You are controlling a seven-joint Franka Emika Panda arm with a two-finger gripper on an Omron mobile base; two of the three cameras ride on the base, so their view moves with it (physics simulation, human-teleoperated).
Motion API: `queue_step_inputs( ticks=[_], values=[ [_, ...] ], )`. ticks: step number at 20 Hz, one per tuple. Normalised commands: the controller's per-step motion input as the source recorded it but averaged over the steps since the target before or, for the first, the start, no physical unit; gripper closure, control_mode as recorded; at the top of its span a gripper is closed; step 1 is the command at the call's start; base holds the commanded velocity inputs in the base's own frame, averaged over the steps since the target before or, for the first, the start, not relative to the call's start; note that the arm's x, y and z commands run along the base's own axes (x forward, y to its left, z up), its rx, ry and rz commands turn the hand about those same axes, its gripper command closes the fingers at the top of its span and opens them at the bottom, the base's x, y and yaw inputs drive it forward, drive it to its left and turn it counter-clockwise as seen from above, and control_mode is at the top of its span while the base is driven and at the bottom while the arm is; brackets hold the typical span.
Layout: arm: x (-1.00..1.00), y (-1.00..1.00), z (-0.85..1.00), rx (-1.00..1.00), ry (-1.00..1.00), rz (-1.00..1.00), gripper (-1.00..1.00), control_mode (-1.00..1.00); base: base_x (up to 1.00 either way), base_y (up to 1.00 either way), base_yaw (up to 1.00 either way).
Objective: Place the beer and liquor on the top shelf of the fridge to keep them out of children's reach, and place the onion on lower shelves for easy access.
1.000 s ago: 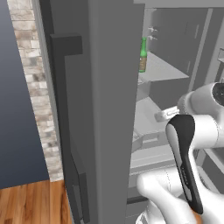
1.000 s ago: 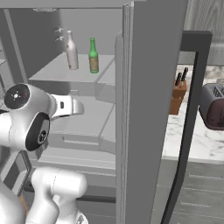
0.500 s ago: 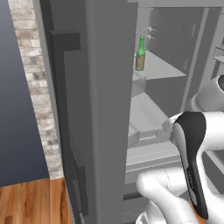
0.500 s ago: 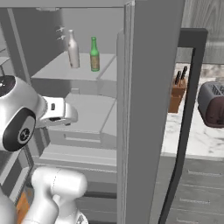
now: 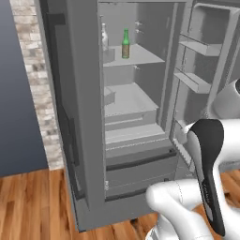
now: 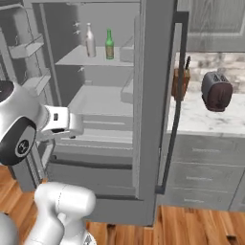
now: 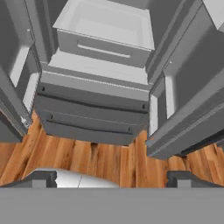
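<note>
The fridge point(image 6: 100, 158) stands open. On its top shelf point(image 6: 79, 61) stand the whitish liquor point(image 6: 90, 40) and, right of it, the green beer point(image 6: 109, 44). The left base view shows the beer point(image 5: 125, 43) on the top shelf point(image 5: 140, 56), with the liquor point(image 5: 104, 40) half hidden by the door edge. Bare lower shelves point(image 5: 129, 99) and drawers point(image 7: 103, 46) lie below. My gripper point(image 7: 111, 178) hangs outside the fridge, open and empty, facing down at the bottom drawers and the floor. It shows at the left of the right base view point(image 6: 75, 129). The onion is out of view.
The dark fridge doors point(image 6: 153, 95) point(image 5: 70, 93) stand open on both sides, and door racks point(image 5: 197, 47) jut inward. A toaster point(image 6: 216, 90) and a knife block point(image 6: 181, 81) sit on the marble counter point(image 6: 210, 119). Wood floor point(image 7: 100, 157) lies in front.
The whole picture has shifted, so the camera has drawn back from the fridge. The hand has come out from the shelves and lower. The jaws stay open.
</note>
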Motion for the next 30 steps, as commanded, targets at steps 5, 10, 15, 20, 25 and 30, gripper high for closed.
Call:
queue_step_inputs(
  ticks=[5,10,15,20,25,30],
  values=[
    [0.0,0.0,0.0,0.0,0.0,0.0,-1.0,1.0,-0.27,-0.7,-0.41],
    [0.0,0.0,0.0,0.0,0.0,0.0,-1.0,1.0,0.0,-0.87,-0.54],
    [0.0,0.0,0.0,0.0,0.0,0.0,-1.0,1.0,0.08,-0.97,-0.62],
    [0.0,0.0,0.0,0.0,0.0,0.0,-1.0,1.0,0.31,-0.78,-0.53],
    [0.0,0.0,0.0,0.0,0.0,0.0,-1.0,1.0,0.69,-0.2,-0.13],
    [0.0,0.0,0.0,0.0,0.0,0.0,-1.0,1.0,0.91,0.01,0.27]
  ],
)
